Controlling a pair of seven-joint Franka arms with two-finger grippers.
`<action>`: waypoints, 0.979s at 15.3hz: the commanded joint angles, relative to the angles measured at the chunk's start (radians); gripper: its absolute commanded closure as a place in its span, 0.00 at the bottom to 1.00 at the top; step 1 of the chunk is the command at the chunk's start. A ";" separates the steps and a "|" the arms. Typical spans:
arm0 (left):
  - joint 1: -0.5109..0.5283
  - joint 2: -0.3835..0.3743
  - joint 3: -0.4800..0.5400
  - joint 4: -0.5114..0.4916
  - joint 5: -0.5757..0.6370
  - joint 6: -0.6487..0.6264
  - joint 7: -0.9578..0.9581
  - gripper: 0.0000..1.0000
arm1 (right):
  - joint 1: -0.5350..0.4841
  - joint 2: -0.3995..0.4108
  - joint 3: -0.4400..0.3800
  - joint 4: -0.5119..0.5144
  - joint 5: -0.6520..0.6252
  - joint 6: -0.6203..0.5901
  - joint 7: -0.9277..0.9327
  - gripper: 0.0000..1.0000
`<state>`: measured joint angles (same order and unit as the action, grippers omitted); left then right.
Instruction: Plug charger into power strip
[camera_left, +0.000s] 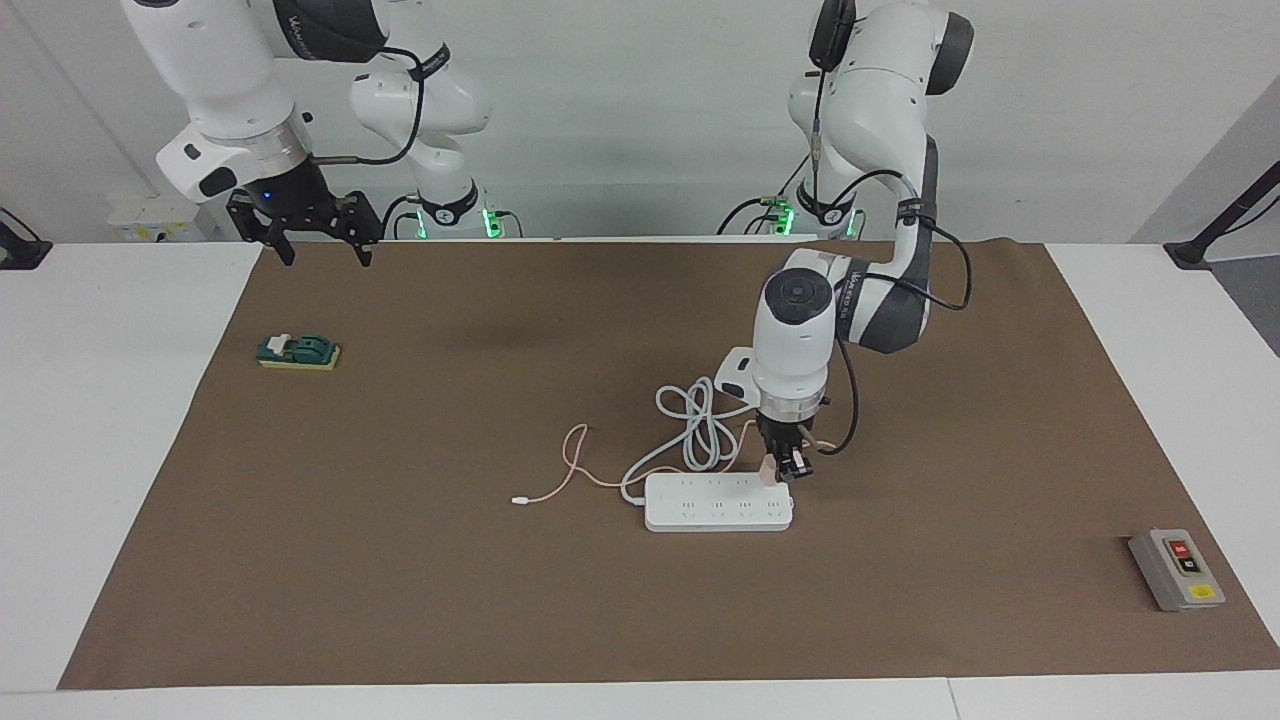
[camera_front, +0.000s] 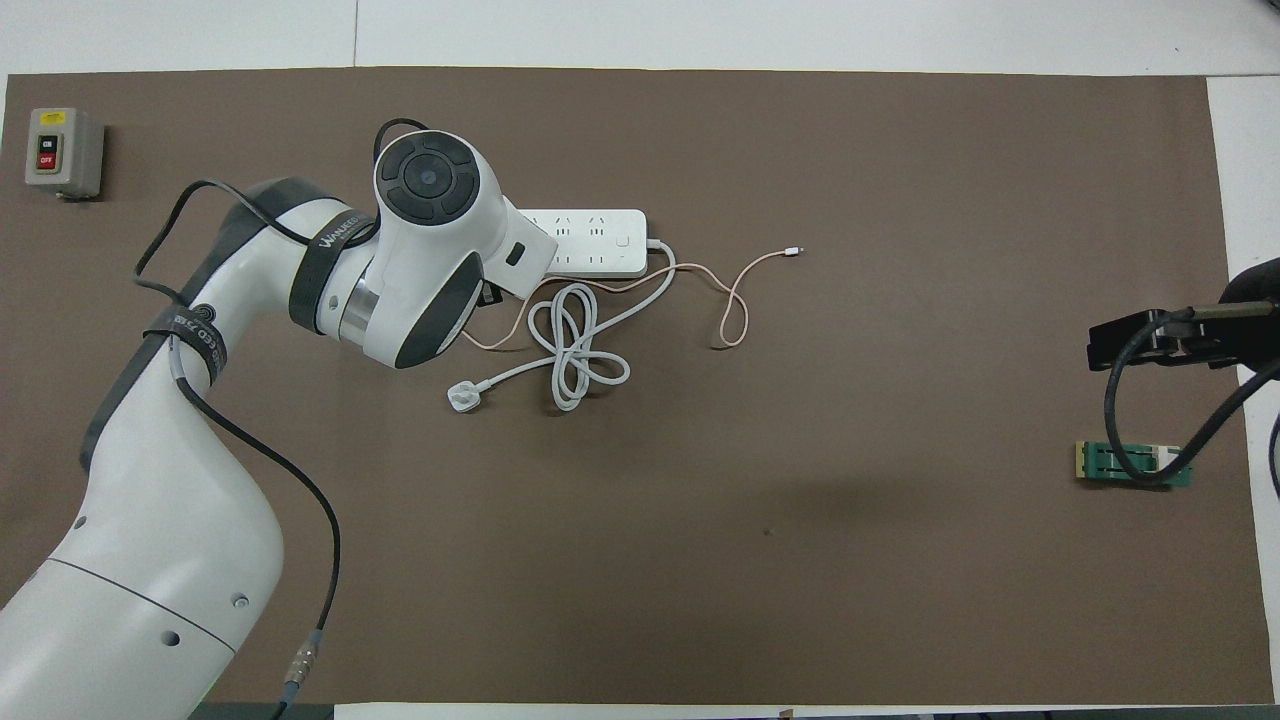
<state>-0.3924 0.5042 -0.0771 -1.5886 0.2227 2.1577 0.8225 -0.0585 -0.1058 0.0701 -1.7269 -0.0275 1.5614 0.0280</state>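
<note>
Charger (camera_left: 768, 469), pale pink, sits clamped in the left tool (camera_left: 783, 471) at the power strip's (camera_left: 716, 503) end toward the left arm, touching its top. Over the surface's (camera_left: 450, 600) edge, the right tool (camera_left: 319, 257) waits with fingers spread, holding nothing.

Power strip (camera_left: 717, 502): white, white looped cord (camera_left: 697, 422). Charger (camera_left: 768, 469): pale pink cube, thin pink cable (camera_left: 570, 470) with white tip. Table cover (camera_left: 500, 580): plain brown. Button box (camera_left: 1176, 569): grey, red switch, yellow label. Small block (camera_left: 298, 352): green on yellow base.
</note>
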 joint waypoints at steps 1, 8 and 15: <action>-0.008 0.025 0.008 0.005 0.013 -0.053 -0.017 1.00 | -0.003 -0.015 0.010 -0.016 0.003 0.013 0.013 0.00; -0.019 0.117 0.007 0.147 -0.002 -0.185 -0.026 1.00 | -0.012 -0.015 0.011 -0.014 0.003 0.013 0.006 0.00; 0.012 0.154 -0.004 0.200 -0.014 -0.188 -0.016 1.00 | -0.012 -0.015 0.011 -0.014 0.003 0.009 0.006 0.00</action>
<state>-0.3981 0.5848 -0.0808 -1.4376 0.2126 2.0015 0.8140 -0.0585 -0.1058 0.0736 -1.7269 -0.0274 1.5614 0.0280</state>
